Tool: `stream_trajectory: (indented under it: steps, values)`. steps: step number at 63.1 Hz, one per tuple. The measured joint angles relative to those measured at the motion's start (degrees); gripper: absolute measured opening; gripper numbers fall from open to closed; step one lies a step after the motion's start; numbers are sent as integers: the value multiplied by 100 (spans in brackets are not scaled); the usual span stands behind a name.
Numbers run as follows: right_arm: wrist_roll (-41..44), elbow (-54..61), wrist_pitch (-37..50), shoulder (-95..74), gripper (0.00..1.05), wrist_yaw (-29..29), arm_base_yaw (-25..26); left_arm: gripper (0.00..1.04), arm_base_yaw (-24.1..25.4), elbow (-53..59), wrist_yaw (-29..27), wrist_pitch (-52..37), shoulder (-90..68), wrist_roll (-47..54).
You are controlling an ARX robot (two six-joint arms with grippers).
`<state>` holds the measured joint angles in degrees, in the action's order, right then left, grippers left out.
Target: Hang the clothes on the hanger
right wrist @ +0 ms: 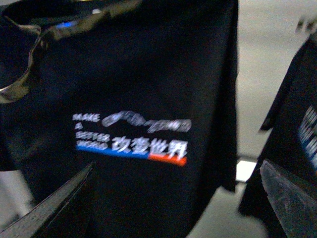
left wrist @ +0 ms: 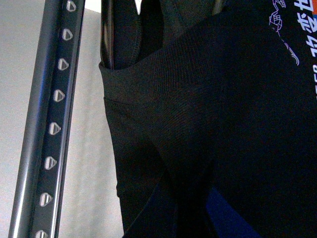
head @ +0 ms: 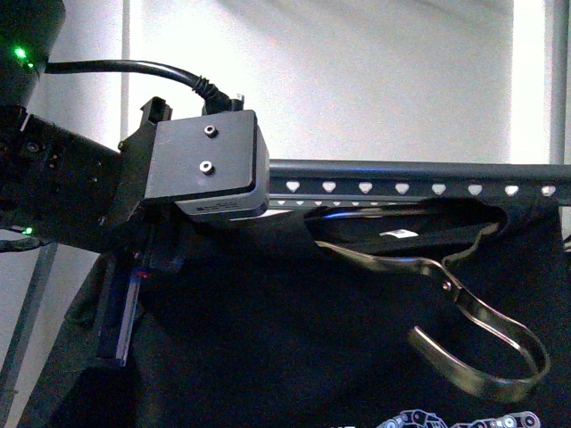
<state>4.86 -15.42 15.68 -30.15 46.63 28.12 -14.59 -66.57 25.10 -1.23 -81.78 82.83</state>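
Note:
The clothes (head: 268, 339), a black T-shirt, hang just under the rack's dark-grey rail with heart-shaped holes. The open collar (head: 401, 234) sits below the rail. My left gripper (head: 125, 308) is shut on the shirt's shoulder fabric at the rail's left part. In the left wrist view the black cloth (left wrist: 208, 124) covers the jaws and the rail (left wrist: 49, 124) runs beside it. My right gripper (right wrist: 173, 213) is open and empty, facing the shirt's chest print (right wrist: 131, 136) of white lettering with blue and orange strips, apart from it.
The hanger, a shiny bent metal strip (head: 482, 334), loops out of the collar and hangs over the shirt's front; it also shows in the right wrist view (right wrist: 25, 64). A second black printed garment (right wrist: 297, 129) hangs beside the shirt. A pale wall lies behind the rail.

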Motion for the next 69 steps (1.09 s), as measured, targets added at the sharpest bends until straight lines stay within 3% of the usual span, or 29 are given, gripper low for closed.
stream_trajectory:
  steps: [3,5,11,18,32,45,69]
  values:
    - [741,-197,660,-431,97,-28,-50,5,17,0,-9,0,0,2]
    - [1764,-398,1182,-872,97,0,-166,5,20,0,-13,0,0,4]
    - [3665,-883,1519,-1624,97,-35,-487,5,15,0,-9,0,0,4]
    - [5449,-1416,1506,-2260,97,-83,-876,5,11,0,-4,0,0,4]
    - [7864,-2483,1027,-3274,97,-293,-1587,5,11,0,-7,0,0,4]
    - [8804,-3322,828,-4030,97,-614,-1965,5,11,0,-9,0,0,4]
    - [9226,-4476,551,-5036,97,-1331,-2184,5,11,0,-9,0,0,4]
